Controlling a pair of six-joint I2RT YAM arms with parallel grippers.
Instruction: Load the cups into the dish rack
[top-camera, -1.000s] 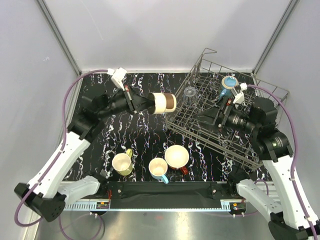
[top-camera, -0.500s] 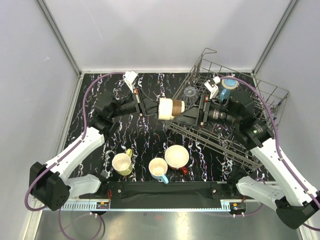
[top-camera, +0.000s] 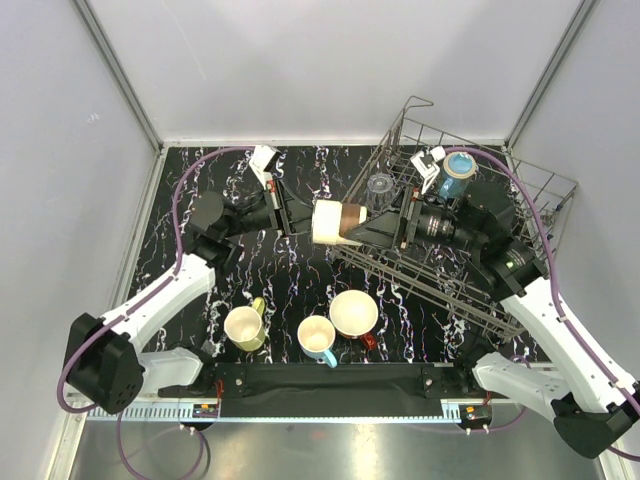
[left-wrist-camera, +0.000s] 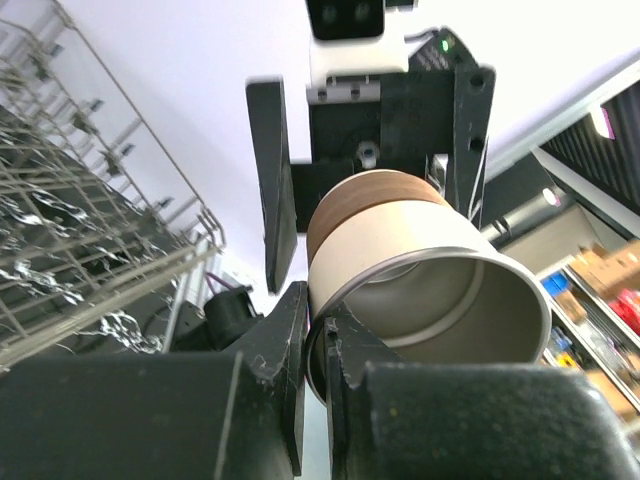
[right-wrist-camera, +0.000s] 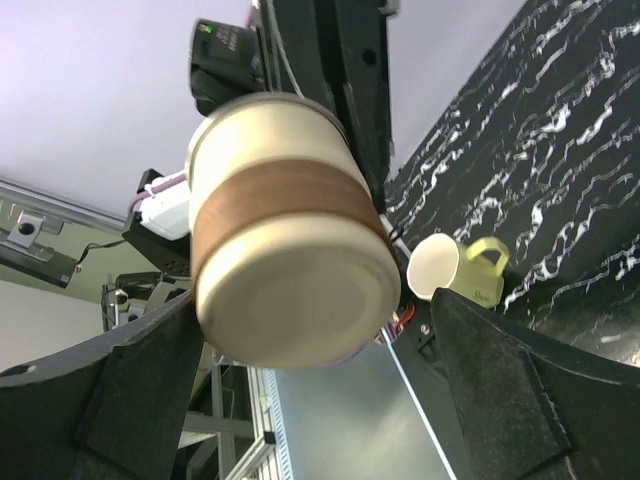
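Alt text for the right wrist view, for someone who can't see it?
A cream cup with a brown band fills the middle, its base toward the camera, between the right gripper's open fingers. The left arm's dark fingers hold it from behind, and a yellow-green mug sits on the black marbled table.

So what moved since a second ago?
The right gripper swung left from the dish rack and now sits open around the base of the cream-brown cup, which the left gripper holds by its rim and carried slightly toward the rack. The three mugs on the table, the clear tumbler and the teal cup in the rack stayed put.
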